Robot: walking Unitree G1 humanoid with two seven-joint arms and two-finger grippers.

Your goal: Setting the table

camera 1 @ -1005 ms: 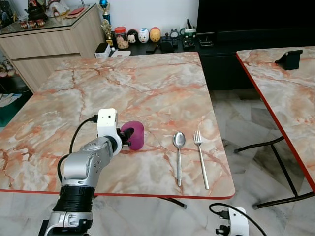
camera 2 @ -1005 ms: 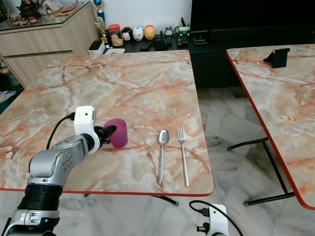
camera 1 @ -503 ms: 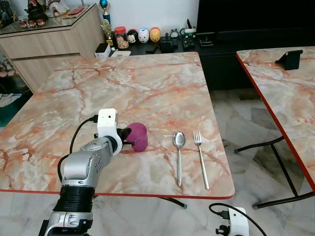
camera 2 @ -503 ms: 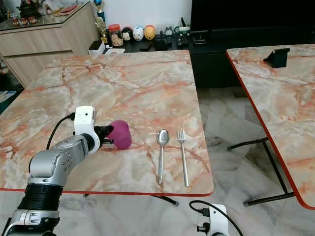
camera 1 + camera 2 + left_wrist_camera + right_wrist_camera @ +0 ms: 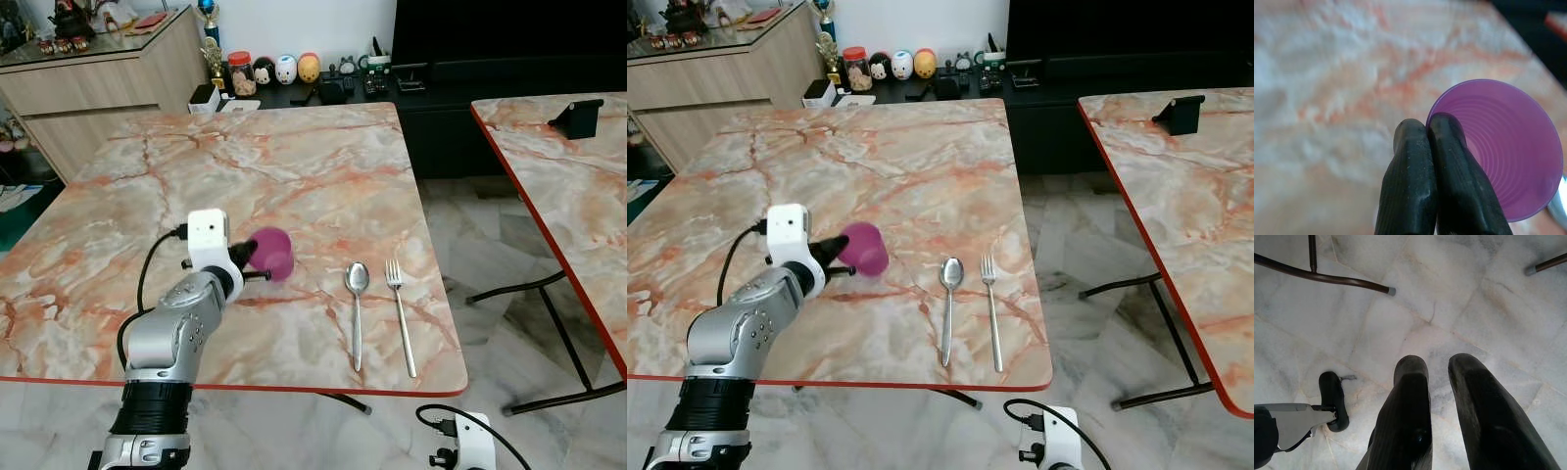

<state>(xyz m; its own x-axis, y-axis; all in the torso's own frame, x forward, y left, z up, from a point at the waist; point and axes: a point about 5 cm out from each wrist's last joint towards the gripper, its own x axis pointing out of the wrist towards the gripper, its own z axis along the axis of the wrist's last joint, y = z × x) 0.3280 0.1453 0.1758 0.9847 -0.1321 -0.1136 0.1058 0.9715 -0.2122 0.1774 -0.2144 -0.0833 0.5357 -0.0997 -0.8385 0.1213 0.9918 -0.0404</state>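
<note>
Jaws of the left gripper (image 5: 1429,128) are being kept clamped on the rim of the purple cup (image 5: 271,253), one finger inside and one outside. That cup is being held tilted, mouth turned toward the arm, raised just off the marble surface (image 5: 294,166) near its front edge. Beside it, to the right, a spoon (image 5: 357,294) and a fork (image 5: 400,308) are lying side by side, handles pointed toward the robot, well clear of the cup. Down low, the right gripper (image 5: 1437,367) is being left hanging over the tiled floor (image 5: 1459,298), its jaws standing a little apart and holding nothing.
</note>
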